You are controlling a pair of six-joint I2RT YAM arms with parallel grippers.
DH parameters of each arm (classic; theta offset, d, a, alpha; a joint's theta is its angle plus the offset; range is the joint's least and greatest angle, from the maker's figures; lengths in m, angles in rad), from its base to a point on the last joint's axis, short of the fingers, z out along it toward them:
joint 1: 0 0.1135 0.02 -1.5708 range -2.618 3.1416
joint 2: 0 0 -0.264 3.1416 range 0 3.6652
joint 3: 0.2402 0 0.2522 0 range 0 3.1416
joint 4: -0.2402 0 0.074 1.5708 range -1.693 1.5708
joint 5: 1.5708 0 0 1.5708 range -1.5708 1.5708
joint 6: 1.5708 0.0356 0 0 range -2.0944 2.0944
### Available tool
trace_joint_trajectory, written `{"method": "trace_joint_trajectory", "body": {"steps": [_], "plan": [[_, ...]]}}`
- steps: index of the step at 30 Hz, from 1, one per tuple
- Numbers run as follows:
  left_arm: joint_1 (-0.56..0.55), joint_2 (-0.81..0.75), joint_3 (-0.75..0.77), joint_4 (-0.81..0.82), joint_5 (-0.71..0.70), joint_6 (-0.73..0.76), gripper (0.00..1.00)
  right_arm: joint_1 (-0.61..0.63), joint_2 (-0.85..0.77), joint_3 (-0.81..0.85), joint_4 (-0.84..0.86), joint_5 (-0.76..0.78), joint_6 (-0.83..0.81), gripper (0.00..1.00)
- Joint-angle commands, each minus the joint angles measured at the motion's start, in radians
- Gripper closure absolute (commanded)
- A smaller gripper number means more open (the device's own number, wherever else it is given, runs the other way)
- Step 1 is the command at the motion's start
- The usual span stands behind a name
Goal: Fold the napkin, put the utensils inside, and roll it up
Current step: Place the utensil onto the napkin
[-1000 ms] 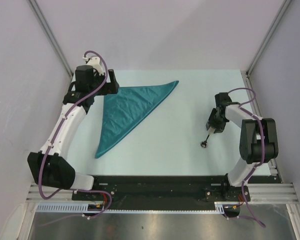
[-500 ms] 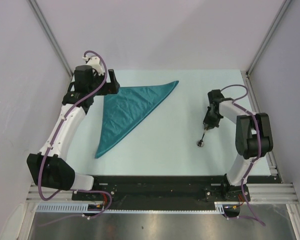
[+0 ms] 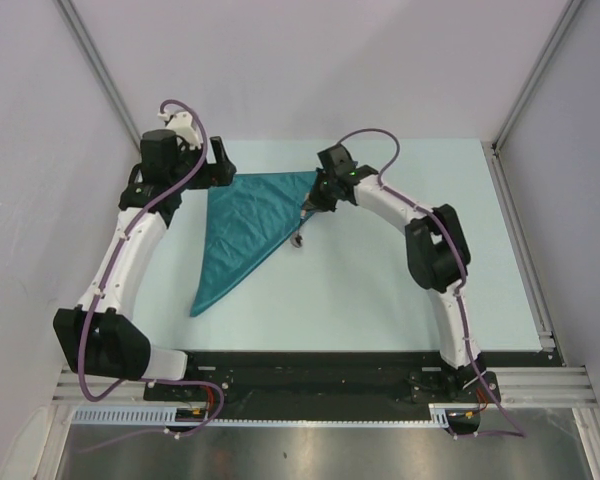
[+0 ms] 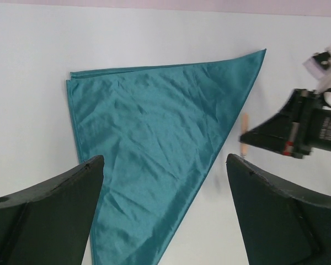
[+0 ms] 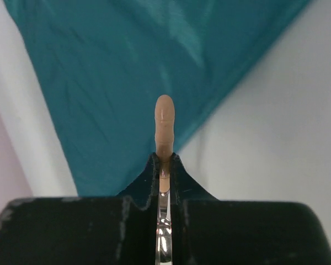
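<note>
The teal napkin point(image 3: 242, 222) lies flat on the table, folded into a triangle, and shows in the left wrist view point(image 4: 154, 143) and the right wrist view point(image 5: 121, 66) too. My right gripper point(image 3: 315, 203) hovers at the napkin's right corner, shut on the spoon point(image 3: 300, 232). The spoon's grey bowl hangs toward the cloth's long edge. In the right wrist view the tan handle point(image 5: 164, 122) sticks out past the gripper point(image 5: 164, 159), over the cloth. My left gripper point(image 4: 164, 159) is open above the napkin's far left part point(image 3: 218, 160), holding nothing.
The pale table point(image 3: 400, 290) stretches to the right of the napkin. Grey walls with metal posts point(image 3: 100, 70) close in the back and sides. A black base rail point(image 3: 310, 365) runs along the near edge.
My right arm has swung from the right side of the table over to the napkin's right corner, carrying the spoon. The left arm has barely moved.
</note>
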Motion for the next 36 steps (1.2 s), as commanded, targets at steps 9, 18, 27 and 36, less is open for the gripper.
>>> {"method": "trace_joint_trajectory", "body": {"steps": [9, 18, 27, 36], "plan": [[0.062, -0.027, -0.014, 0.058, 0.085, -0.042, 0.04, 0.084, 0.176, 0.124, 0.201, 0.078, 0.406, 1.00], [0.069, -0.019, -0.014, 0.058, 0.092, -0.048, 0.04, 0.129, 0.223, 0.145, 0.167, 0.232, 0.487, 1.00], [0.071, -0.022, -0.016, 0.060, 0.101, -0.051, 0.04, 0.155, 0.236, 0.144, 0.169, 0.291, 0.538, 1.00], [0.072, -0.027, -0.014, 0.060, 0.106, -0.054, 0.04, 0.163, 0.254, 0.145, 0.166, 0.325, 0.567, 1.00]]}}
